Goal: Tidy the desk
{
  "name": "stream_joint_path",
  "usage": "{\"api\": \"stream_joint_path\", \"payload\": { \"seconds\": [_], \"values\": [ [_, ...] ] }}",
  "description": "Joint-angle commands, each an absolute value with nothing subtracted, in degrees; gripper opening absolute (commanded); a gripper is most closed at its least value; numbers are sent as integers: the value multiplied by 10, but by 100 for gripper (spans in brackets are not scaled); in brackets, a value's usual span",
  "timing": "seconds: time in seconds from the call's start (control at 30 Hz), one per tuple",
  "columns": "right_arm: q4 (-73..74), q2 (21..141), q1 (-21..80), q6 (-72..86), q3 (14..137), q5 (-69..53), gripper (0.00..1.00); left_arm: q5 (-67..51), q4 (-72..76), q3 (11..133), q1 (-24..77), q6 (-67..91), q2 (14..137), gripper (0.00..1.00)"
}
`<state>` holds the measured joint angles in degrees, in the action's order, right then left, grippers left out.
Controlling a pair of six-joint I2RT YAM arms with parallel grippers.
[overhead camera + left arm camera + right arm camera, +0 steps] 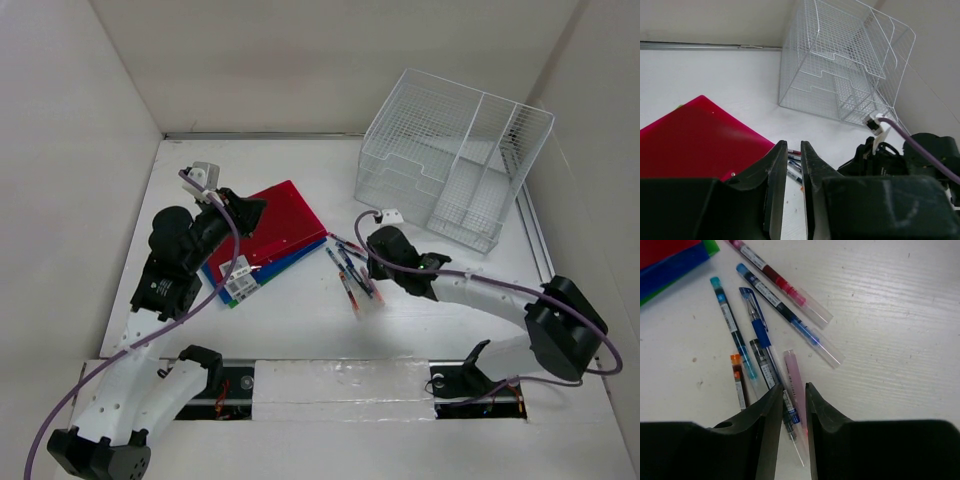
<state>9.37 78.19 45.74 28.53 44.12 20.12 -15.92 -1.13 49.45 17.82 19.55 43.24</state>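
Note:
The desk (pixel 310 325) is a wide white tabletop. Several pens (pixel 350 272) lie loose at its middle. My right gripper (pixel 368 272) is just above them. In the right wrist view it (pixel 794 386) is slightly open above a pink pen (pixel 794 371) and a clear pen with a blue label (pixel 790 411), which show in the narrow gap. My left gripper (pixel 255 208) hovers over a red folder (pixel 285 220). In the left wrist view it (pixel 794 142) is slightly open and empty above the folder (pixel 695 140).
A white wire-mesh rack (pixel 450 160) stands at the back right, also in the left wrist view (pixel 840 65). Blue (pixel 295 258) and green folders lie under the red one. Red (pixel 775 277), blue (pixel 757 325), teal and orange pens lie beside the right gripper. White panels wall both sides.

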Motion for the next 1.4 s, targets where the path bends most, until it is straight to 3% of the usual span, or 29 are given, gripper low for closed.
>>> {"api": "stream_joint_path", "payload": {
  "seconds": [0.0, 0.67, 1.1, 1.2, 1.37],
  "values": [
    [84, 813, 447, 292, 459, 193, 31, -172, 25, 492, 175, 189, 429, 14],
    [12, 1029, 380, 214, 634, 150, 45, -166, 20, 493, 175, 186, 430, 25],
    [21, 1091, 374, 207, 672, 121, 45, -162, 19, 493, 175, 185, 428, 34],
    [33, 1104, 374, 207, 690, 141, 44, -160, 23, 492, 175, 185, 425, 41],
    [40, 1097, 369, 216, 681, 186, 26, -163, 23, 491, 175, 185, 428, 48]
  ]
}}
